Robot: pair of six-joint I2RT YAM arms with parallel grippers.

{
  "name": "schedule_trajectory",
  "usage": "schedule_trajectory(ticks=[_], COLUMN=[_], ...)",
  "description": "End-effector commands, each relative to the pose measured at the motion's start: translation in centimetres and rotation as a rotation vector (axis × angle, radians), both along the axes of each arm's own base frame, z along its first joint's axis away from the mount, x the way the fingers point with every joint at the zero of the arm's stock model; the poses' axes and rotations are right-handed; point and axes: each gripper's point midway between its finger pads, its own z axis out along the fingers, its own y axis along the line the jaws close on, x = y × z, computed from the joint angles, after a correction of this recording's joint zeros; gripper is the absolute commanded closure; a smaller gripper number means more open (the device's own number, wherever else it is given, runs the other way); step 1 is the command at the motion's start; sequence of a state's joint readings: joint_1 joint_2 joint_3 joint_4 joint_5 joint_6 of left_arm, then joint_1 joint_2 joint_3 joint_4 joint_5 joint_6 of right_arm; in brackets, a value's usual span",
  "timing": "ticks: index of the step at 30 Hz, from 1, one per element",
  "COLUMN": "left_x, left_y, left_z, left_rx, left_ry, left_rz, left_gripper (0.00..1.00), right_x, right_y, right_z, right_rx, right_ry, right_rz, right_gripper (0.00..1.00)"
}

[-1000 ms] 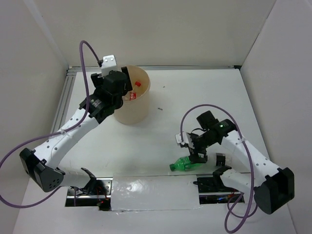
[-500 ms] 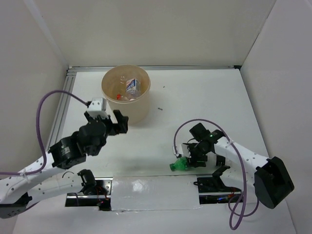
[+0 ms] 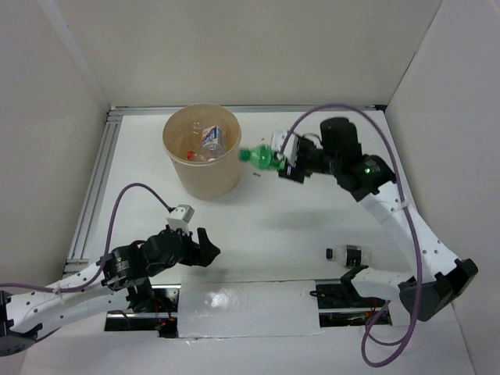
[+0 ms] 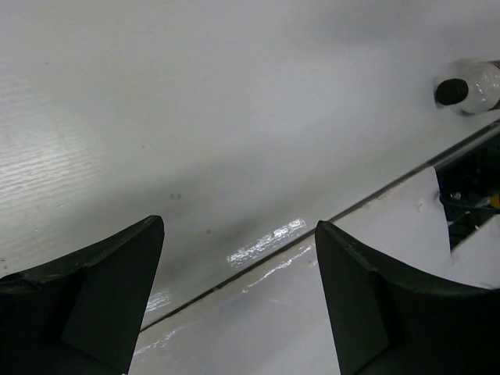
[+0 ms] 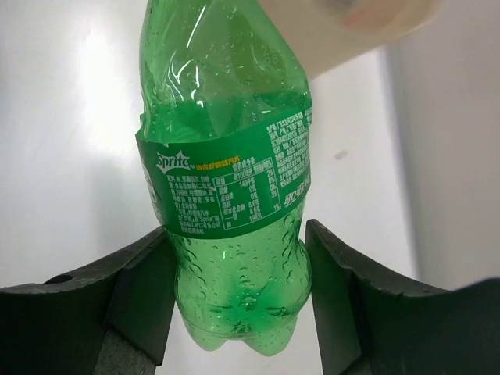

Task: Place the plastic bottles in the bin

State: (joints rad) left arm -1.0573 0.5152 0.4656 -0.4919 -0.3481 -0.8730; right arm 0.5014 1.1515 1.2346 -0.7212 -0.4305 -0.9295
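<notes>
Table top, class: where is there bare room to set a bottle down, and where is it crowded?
Bare: the middle, between the bin, the left fingers and the black-capped bottle; also the strip left of the bin. Crowded: just right of the bin, where the right fingers hold the green bottle.

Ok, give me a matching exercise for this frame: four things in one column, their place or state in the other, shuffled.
1. green bottle
2. black-capped bottle
3. bin
4. left gripper

A. open and empty
B. held by the right gripper, just beside the rim
C. lying on its side on the table
D. upright, with bottles inside

Pairs: 1-B, 2-C, 3-D, 4-A
</notes>
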Motion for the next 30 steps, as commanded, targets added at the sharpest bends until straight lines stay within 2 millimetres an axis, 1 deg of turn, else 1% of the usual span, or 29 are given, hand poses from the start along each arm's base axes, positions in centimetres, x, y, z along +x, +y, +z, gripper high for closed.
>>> schedule_trajectory(ticks=[1, 2, 3, 4, 5, 6, 7, 8, 9, 10, 11, 12, 13, 14, 15, 16, 17, 18, 19, 20, 21, 23, 24, 25, 26, 27, 28, 29, 30], left_x=[-0.8, -0.8, -0.8, -0.8, -0.8, -0.8, -0.9, -1.0, -0.9, -1.0, -1.0, -1.3, -1.3, -1.1, -1.1, -1.1, -1.0, -1.2, -1.1, -1.0, -1.0, -0.7, -0.7, -0.3, -0.2, -0.2, -0.2, -0.1, -0.3], left_y=[-2.6, -3.1, -3.4, -3.7, -4.2, -4.4, -4.7, -5.0, -5.2, -5.5, -5.5, -5.6, -5.6, -5.5, -5.5, -5.5, -5.6, -5.6, -5.9, -6.0, -6.2, -7.1, -7.5, -8.2, -8.6, -9.2, -9.8, -10.9, -11.6], left_z=[1.1, 0.9, 0.8, 0.3, 0.4, 0.2, 0.0, -0.4, -0.5, -0.2, -0.5, -0.5, -0.5, -0.5, -0.2, 0.0, 0.4, 0.4, 1.0, 1.2, 1.1, 2.2, 1.7, 2.6, 2.6, 2.8, 2.0, 3.3, 3.3], left_rx=[-0.127, -0.138, -0.134, -0.117, -0.123, -0.113, -0.113, -0.098, -0.097, -0.108, -0.099, -0.093, -0.093, -0.091, -0.096, -0.103, -0.104, -0.097, -0.108, -0.103, -0.093, -0.103, -0.079, -0.084, -0.079, -0.073, -0.032, -0.045, -0.027], left_ry=[0.035, 0.036, 0.033, 0.049, 0.047, 0.045, 0.051, 0.061, 0.062, 0.055, 0.060, 0.056, 0.056, 0.051, 0.039, 0.034, 0.022, 0.014, -0.004, -0.010, -0.022, -0.048, -0.036, -0.064, -0.066, -0.074, -0.072, -0.094, -0.103], left_rz=[-0.065, -0.074, -0.089, -0.096, -0.114, -0.129, -0.137, -0.152, -0.152, -0.162, -0.162, -0.179, -0.179, -0.171, -0.177, -0.177, -0.184, -0.199, -0.205, -0.210, -0.232, -0.256, -0.273, -0.284, -0.301, -0.316, -0.337, -0.355, -0.374], left_gripper=[0.10, 0.10, 0.10, 0.10, 0.10, 0.10, 0.10, 0.10, 0.10, 0.10, 0.10, 0.10, 0.10, 0.10, 0.10, 0.10, 0.10, 0.10, 0.10, 0.10, 0.10, 0.10, 0.10, 0.10, 0.10, 0.10, 0.10, 0.10, 0.10], right_x=[3.7, 4.0, 5.0, 6.5, 6.9, 7.5, 9.5, 9.9, 9.8, 11.3, 11.5, 12.2, 12.2, 12.9, 13.2, 13.6, 14.1, 14.0, 14.0, 14.0, 13.7, 13.0, 12.6, 12.6, 12.2, 11.4, 11.4, 11.6, 11.6], right_y=[3.6, 4.9, 5.8, 7.3, 8.6, 9.7, 11.3, 12.4, 14.2, 16.2, 17.3, 19.3, 19.3, 20.9, 21.3, 21.6, 22.1, 22.1, 22.1, 22.1, 22.0, 21.6, 20.9, 20.3, 20.1, 19.3, 18.5, 17.1, 15.9], right_z=[9.7, 11.0, 12.5, 11.8, 14.3, 14.8, 13.7, 15.6, 15.7, 13.1, 15.2, 14.2, 14.2, 11.3, 12.1, 11.8, 10.7, 10.7, 10.7, 10.7, 11.3, 11.9, 12.8, 12.8, 13.6, 14.9, 15.4, 16.3, 17.0], right_rx=[0.252, 0.279, 0.313, 0.328, 0.371, 0.392, 0.393, 0.424, 0.425, 0.389, 0.415, 0.402, 0.402, 0.371, 0.388, 0.387, 0.384, 0.388, 0.395, 0.395, 0.408, 0.417, 0.435, 0.434, 0.449, 0.461, 0.465, 0.481, 0.494], right_ry=[-0.114, -0.127, -0.155, -0.107, -0.143, -0.140, -0.123, -0.146, -0.146, -0.100, -0.134, -0.098, -0.098, -0.027, -0.035, -0.034, -0.007, 0.001, 0.013, 0.013, 0.017, 0.027, 0.033, 0.037, 0.037, 0.024, 0.016, 0.010, 0.002], right_rz=[-0.037, -0.019, -0.023, -0.033, -0.021, -0.014, -0.034, -0.019, 0.000, 0.001, 0.013, 0.025, 0.025, 0.020, 0.019, 0.019, 0.009, 0.006, 0.000, 0.000, -0.004, 0.002, -0.003, -0.006, -0.008, -0.005, -0.016, -0.040, -0.061], right_gripper=[0.71, 0.71, 0.69, 0.69, 0.68, 0.66, 0.65, 0.65, 0.64, 0.62, 0.58, 0.50, 0.50, 0.45, 0.36, 0.32, 0.28, 0.24, 0.19, 0.17, 0.13, 0.08, 0.04, 0.02, 0.02, 0.01, 0.01, 0.01, 0.03])
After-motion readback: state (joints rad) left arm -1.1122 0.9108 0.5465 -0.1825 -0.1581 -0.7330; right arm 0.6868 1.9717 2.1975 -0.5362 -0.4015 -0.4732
